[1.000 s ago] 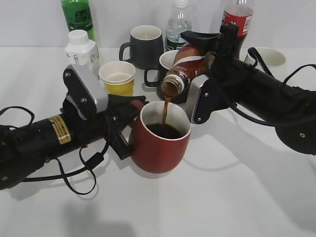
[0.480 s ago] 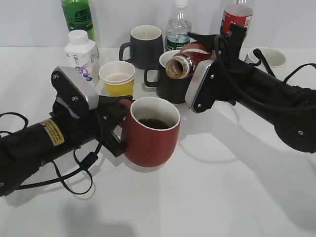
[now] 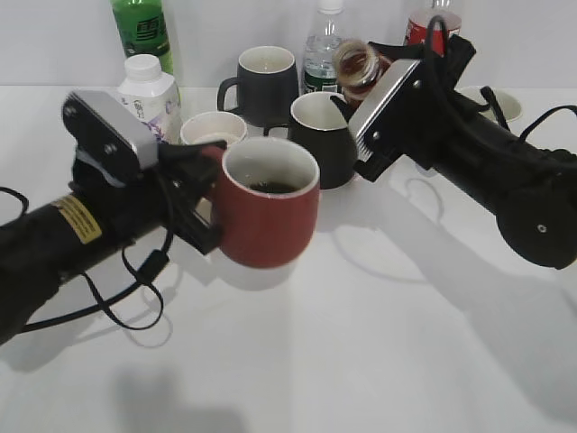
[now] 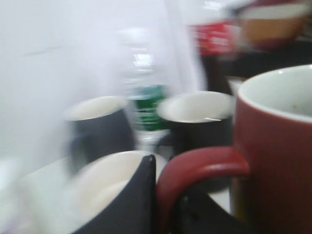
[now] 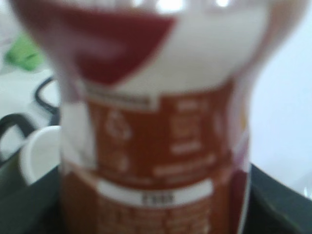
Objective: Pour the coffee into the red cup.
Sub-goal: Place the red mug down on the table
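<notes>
The red cup (image 3: 269, 212) is held off the table at centre left, with dark coffee (image 3: 273, 188) inside. My left gripper (image 3: 200, 194) is shut on its loop handle; in the left wrist view the handle (image 4: 195, 168) sits between the black fingers (image 4: 134, 200) beside the cup's wall (image 4: 278, 161). My right gripper (image 3: 388, 68) is shut on the coffee bottle (image 3: 359, 63), raised at back right with its open mouth tilted up and left. The bottle's brown and white label (image 5: 156, 136) fills the right wrist view.
Behind stand a black mug (image 3: 323, 137), a dark grey mug (image 3: 261, 81), a yellow paper cup (image 3: 209, 129), a white bottle (image 3: 149, 86), a green bottle (image 3: 142, 29), a water bottle (image 3: 325, 50), a cola bottle (image 3: 425, 23) and a white cup (image 3: 494, 101). Cables trail at the left.
The pouring has stopped. My right gripper has swung the bottle up and back to the right. My left gripper has lifted the red cup up and to the left.
</notes>
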Robot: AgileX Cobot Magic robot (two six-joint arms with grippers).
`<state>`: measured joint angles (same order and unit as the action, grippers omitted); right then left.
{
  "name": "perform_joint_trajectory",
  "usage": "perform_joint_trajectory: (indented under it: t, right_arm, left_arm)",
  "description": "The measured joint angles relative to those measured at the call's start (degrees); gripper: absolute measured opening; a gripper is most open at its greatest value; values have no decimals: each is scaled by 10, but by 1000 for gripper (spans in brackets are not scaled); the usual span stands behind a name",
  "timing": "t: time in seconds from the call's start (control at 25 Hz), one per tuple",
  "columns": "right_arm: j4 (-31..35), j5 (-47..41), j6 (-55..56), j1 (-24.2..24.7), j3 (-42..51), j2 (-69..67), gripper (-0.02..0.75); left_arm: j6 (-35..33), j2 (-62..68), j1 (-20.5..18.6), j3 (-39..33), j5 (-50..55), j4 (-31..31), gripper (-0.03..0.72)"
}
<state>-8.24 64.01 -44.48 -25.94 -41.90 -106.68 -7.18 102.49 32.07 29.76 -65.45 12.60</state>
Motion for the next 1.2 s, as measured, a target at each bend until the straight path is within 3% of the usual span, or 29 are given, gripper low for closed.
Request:
perform_joint_trajectory:
  t: [0.32,0.72,1.2]
  right_arm:
    - [86,-7,106,0,0,0,503]
    - [158,-108,215,0,0,34,503]
    - [225,-132,259,0,27,44,503]
  left_arm:
    - [0,-63,-4,-37,-1,-148,45]
    - [-43,-138,-34,-85,-2,-289,45]
    - [-52,-129,-136,-92,-3,-308,45]
